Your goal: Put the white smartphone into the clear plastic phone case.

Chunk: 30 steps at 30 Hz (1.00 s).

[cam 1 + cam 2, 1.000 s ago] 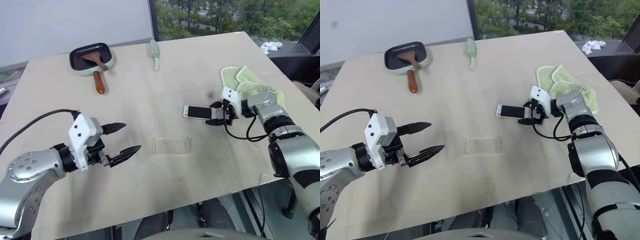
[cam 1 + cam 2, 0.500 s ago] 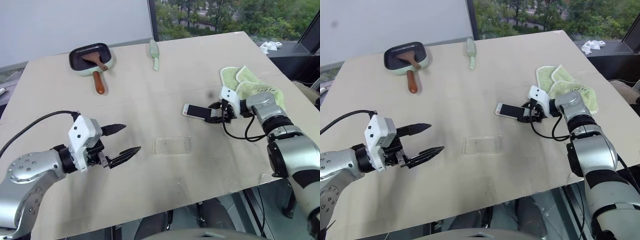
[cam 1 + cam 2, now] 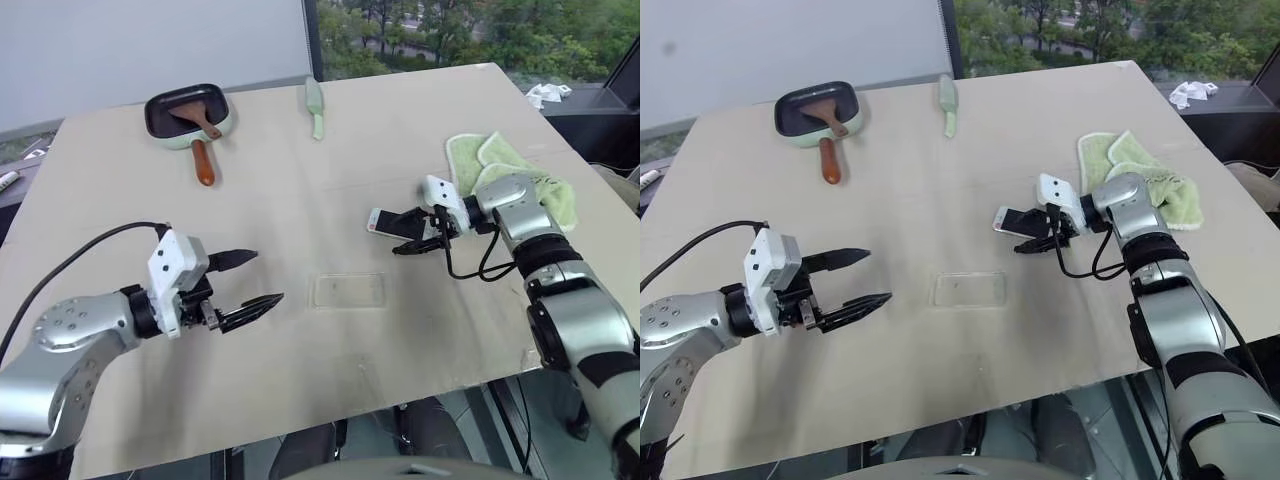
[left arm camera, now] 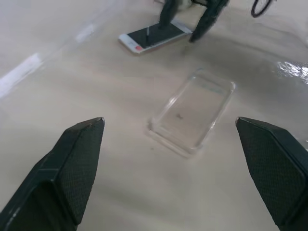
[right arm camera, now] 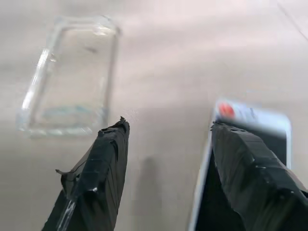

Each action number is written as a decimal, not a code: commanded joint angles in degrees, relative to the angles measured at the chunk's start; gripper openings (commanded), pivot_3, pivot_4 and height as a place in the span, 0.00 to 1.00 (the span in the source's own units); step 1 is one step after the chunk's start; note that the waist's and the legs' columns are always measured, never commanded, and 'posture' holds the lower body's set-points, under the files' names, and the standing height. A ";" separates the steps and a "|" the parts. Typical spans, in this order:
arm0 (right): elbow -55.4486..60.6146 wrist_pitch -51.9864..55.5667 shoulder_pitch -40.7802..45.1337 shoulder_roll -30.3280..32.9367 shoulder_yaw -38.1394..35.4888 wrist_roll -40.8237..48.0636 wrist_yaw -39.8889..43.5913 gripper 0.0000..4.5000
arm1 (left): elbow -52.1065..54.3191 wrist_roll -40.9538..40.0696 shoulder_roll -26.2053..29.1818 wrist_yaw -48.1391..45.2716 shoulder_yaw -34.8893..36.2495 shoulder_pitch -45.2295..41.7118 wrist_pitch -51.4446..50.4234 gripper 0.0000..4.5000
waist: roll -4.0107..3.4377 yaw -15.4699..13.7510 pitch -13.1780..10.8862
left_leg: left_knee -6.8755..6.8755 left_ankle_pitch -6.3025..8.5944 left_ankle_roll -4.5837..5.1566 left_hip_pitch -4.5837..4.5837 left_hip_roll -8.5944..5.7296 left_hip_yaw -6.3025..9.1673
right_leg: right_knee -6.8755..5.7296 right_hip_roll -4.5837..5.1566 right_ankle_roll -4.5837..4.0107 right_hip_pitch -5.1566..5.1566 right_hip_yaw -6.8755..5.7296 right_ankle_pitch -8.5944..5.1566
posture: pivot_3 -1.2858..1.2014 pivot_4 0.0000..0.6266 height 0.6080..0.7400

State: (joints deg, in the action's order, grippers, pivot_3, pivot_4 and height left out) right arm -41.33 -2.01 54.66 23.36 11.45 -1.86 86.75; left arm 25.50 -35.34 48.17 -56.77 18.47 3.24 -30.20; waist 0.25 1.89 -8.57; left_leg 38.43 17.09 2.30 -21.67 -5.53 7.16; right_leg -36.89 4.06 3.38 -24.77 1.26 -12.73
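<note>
The right gripper (image 3: pixel 408 231) is now pulling back toward the middle of the desk (image 3: pixel 300 180) and turning a little, so its jaws, which a second ago were lying flat around the white smartphone's (image 3: pixel 385 222) near end, are now side by side and part shut, one over the phone and the other over bare desk beside it. The phone itself is lying much where it was, flat on the desk, screen up.

Going left to right: the left gripper (image 3: pixel 252 279) is hovering low over the desk's near-left part, about where it was earlier, with its jaws spread wide apart and nothing between them. Far behind it a pale green pan (image 3: pixel 186 112) with a brown spatula inside is sitting near the far edge, and a pale green utensil (image 3: pixel 316 105) is lying further right.

The clear plastic phone case (image 3: pixel 347 291) is lying empty and open side up in the middle, between the two grippers, unmoved. Just beyond it, well apart from it, the phone is resting under the right gripper; the jaws are not pinching the phone. A green towel (image 3: pixel 520 185) is lying crumpled behind the right arm.
</note>
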 commanded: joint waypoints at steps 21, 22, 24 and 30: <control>-15.77 3.34 2.37 3.67 0.73 -3.95 -19.72 0.99 | -5.98 3.47 2.29 -5.29 -3.73 -6.95 4.42 1.00 | 0.07 0.64 0.04 | 0.03 -0.01 0.00 0.02 -0.01 -0.10 | -0.05 0.01 0.01 -0.02 0.02 0.01 | 0.52 0.24 1.00; -15.39 3.76 2.20 3.17 0.62 -3.60 -19.32 0.99 | -5.93 3.47 2.36 -5.31 -3.69 -6.96 4.36 1.00 | 0.08 0.69 0.05 | 0.04 -0.01 0.00 0.06 -0.01 -0.12 | -0.07 0.01 0.00 0.00 0.04 0.01 | 0.52 0.24 1.00; -14.52 5.06 1.74 2.50 0.72 -3.32 -18.61 0.99 | -5.83 3.42 2.50 -5.37 -3.66 -6.93 4.27 1.00 | 0.10 0.84 0.07 | 0.04 -0.03 -0.02 0.13 0.00 -0.18 | -0.16 -0.01 0.00 0.01 0.11 0.01 | 0.52 0.24 1.00; -13.95 5.54 0.70 2.16 1.07 -4.48 -20.57 0.72 | -5.29 2.74 3.19 -6.16 -3.81 -6.72 3.74 1.00 | 0.14 1.68 0.11 | 0.01 -0.03 -0.03 0.19 0.04 -0.24 | -0.20 -0.04 -0.02 0.01 0.18 0.02 | 0.52 0.24 1.00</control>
State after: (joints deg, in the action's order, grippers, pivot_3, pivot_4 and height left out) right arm -55.39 2.42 56.49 25.93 11.82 -5.28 68.03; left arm 18.26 -31.70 50.28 -62.41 13.30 -3.69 -26.47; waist 0.39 3.56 -8.46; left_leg 38.45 17.06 2.27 -21.47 -5.48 6.91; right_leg -37.10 4.02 3.36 -24.75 1.46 -12.71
